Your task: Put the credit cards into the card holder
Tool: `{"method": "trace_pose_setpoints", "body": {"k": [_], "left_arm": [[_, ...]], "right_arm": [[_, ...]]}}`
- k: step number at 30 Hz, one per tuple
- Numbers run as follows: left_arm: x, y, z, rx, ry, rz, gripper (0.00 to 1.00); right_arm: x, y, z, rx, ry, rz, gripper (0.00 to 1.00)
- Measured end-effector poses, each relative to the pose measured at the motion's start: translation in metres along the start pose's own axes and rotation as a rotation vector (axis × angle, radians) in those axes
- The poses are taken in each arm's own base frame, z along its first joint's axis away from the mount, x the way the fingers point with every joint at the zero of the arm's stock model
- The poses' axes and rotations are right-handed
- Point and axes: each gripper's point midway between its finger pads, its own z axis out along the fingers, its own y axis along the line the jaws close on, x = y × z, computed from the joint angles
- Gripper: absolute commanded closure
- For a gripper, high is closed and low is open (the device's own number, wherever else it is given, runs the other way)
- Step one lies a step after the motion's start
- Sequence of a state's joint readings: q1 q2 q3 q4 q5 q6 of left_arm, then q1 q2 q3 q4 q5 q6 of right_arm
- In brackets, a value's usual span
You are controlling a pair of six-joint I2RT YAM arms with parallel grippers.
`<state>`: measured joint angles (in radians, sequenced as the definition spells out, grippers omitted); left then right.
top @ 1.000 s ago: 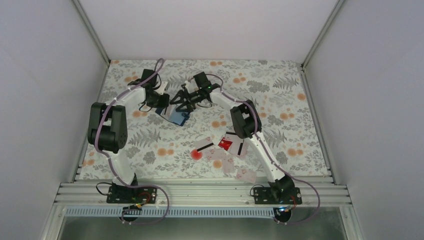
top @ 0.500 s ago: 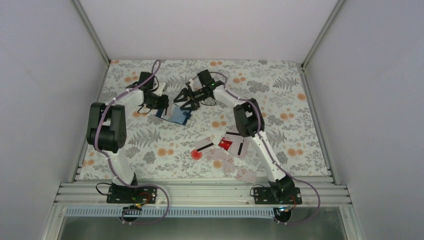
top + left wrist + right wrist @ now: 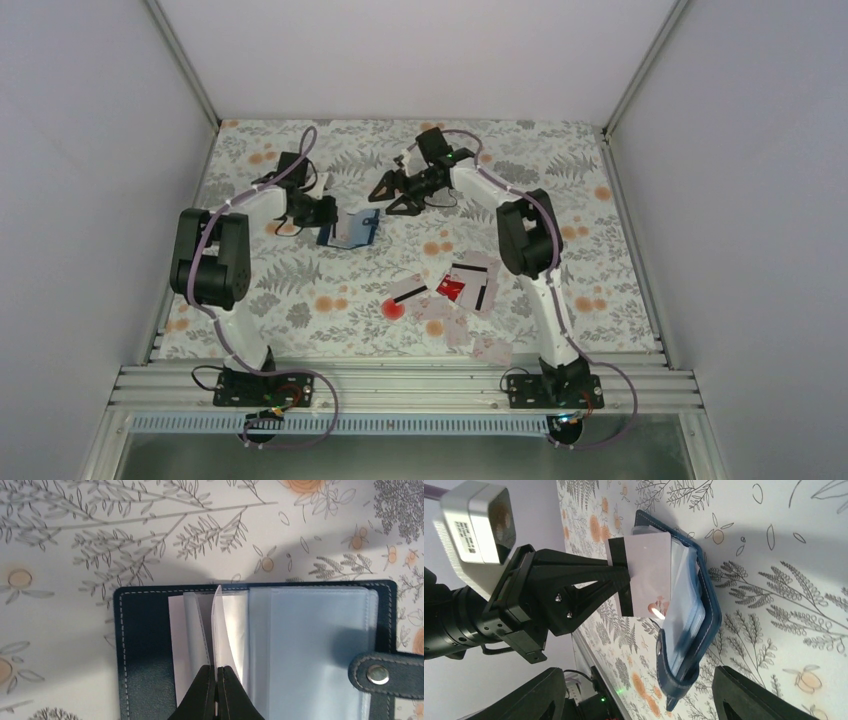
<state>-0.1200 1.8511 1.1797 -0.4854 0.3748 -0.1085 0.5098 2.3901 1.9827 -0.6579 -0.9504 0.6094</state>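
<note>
Left fingers pinched tight on 1 white card with a black stripe, holding it upright at the open holder. Right fingers spread wide, nothing between them.

- Table: floral cover, both arms reaching to its far half.
- Left gripper: low at the holder's left edge. Its wrist view shows the tips meeting on the card's near edge.
- Right gripper: just beyond and to the right of the holder, not touching it. Its wrist view looks across the holder at the left gripper.
- Holder: navy, lying open and flat on the table, left of centre in the far half. Pale pockets face up, with the held card near the spine. The right-hand cover curls up a bit in the right wrist view.
- Other cards: loose overlapping pile on the table beside the right arm, well apart from the holder. 1 is red, 3 show a black stripe. Can't tell if any pocket has a card in it.
- Snap tab: at the holder's right edge, folded over onto the pockets.
</note>
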Motion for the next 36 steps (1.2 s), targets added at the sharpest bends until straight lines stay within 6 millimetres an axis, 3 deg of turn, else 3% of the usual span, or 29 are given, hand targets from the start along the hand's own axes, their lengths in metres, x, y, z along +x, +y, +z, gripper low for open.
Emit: {"method": "trace_pose_setpoints", "body": {"k": [11,19,31,36], "left_arm": [[0.023,-0.018,-0.008,-0.010,0.030,-0.029,0.98],[0.025,-0.021,-0.009,-0.025,0.049,-0.042,0.98],[0.026,-0.024,-0.010,-0.031,0.058,-0.037,0.98],[0.026,-0.026,-0.010,-0.030,0.061,-0.032,0.98]], "right_arm": [[0.023,0.011,-0.016,0.151,-0.031,-0.062,0.26],[0.041,0.002,0.001,0.272,-0.012,-0.107,0.33],[0.044,-0.007,0.011,0.302,0.003,-0.118,0.41],[0.049,-0.011,0.020,0.297,0.027,-0.117,0.51]]}}
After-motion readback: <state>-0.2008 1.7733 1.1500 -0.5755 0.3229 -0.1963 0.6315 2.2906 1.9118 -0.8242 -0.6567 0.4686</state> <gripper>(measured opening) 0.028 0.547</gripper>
